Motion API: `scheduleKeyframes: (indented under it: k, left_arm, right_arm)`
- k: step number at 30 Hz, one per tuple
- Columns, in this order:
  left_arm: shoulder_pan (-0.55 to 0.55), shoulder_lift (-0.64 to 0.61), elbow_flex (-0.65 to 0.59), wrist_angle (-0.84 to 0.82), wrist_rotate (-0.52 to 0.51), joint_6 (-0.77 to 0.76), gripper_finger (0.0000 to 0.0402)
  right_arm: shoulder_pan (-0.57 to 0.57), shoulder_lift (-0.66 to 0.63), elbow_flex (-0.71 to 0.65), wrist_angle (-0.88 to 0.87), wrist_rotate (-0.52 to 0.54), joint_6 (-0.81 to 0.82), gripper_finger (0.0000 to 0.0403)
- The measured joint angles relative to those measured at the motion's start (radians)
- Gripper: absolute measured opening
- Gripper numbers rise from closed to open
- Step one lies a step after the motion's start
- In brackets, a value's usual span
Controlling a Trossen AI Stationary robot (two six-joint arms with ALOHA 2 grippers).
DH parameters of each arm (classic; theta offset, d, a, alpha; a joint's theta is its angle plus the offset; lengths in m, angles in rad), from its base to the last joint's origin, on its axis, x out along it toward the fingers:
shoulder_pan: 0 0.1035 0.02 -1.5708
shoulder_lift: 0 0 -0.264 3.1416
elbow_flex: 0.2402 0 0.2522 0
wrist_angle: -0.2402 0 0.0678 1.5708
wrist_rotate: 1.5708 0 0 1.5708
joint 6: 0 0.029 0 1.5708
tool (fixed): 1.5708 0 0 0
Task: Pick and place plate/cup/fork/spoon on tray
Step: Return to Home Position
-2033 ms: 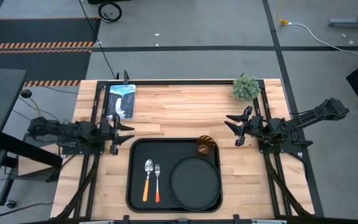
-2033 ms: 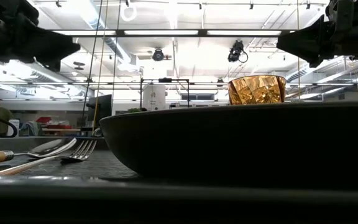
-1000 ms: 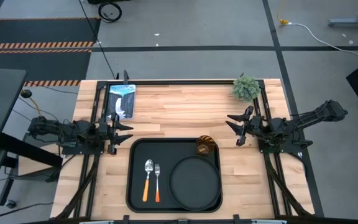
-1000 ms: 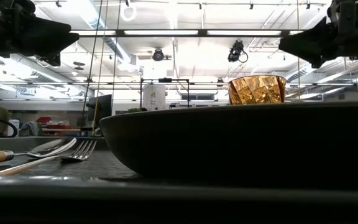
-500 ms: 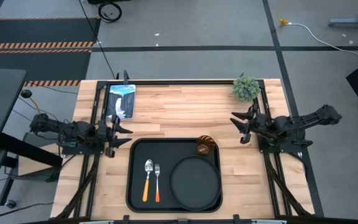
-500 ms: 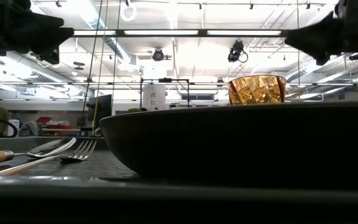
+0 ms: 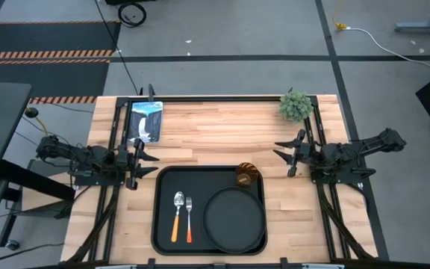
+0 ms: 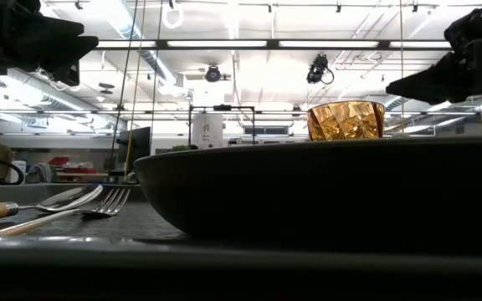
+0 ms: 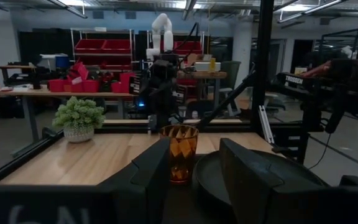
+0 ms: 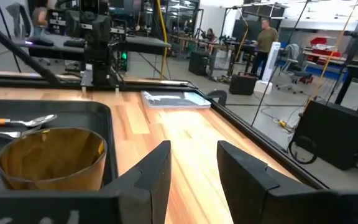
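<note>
The black rectangular tray [image 7: 164,224] lies on the wooden table near its front edge. On it rest the round black plate [image 7: 234,218] at the right, the amber cup [image 7: 245,175] upright at the far right corner, and the spoon [image 7: 177,215] and fork [image 7: 188,218] side by side at the left. My left gripper [image 7: 146,159] is open and empty, left of the tray's far left corner. My right gripper [image 7: 287,155] is open and empty, right of the cup. The cup also shows in the right wrist view [image 10: 53,157] and the left wrist view [image 9: 179,153].
A small potted plant [image 7: 295,105] stands at the far right corner of the table. A blue and white flat item [image 7: 145,120] lies at the far left. Bare wood lies between the two, beyond the tray.
My right gripper has come down a little and turned slightly. My left gripper has risen slightly. The things on the tray have stayed where they were.
</note>
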Motion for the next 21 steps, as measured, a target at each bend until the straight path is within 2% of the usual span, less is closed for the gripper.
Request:
scheduleKeyframes:
  k: [8,16,21]
  left_arm:
    - [0.005,0.000,0.000,0.000,0.000,0.000,0.0148]
    - [0.113,0.000,0.000,0.000,0.000,0.000,0.0148]
    - [0.138,0.000,0.000,0.000,-0.001,0.000,0.0148]
  right_arm:
    - [0.000,-0.054,0.000,0.001,0.000,0.000,0.0137]
    - [0.000,-0.054,0.000,0.006,0.003,0.000,0.0137]
    - [0.000,-0.054,0.000,0.006,0.003,0.000,0.0137]
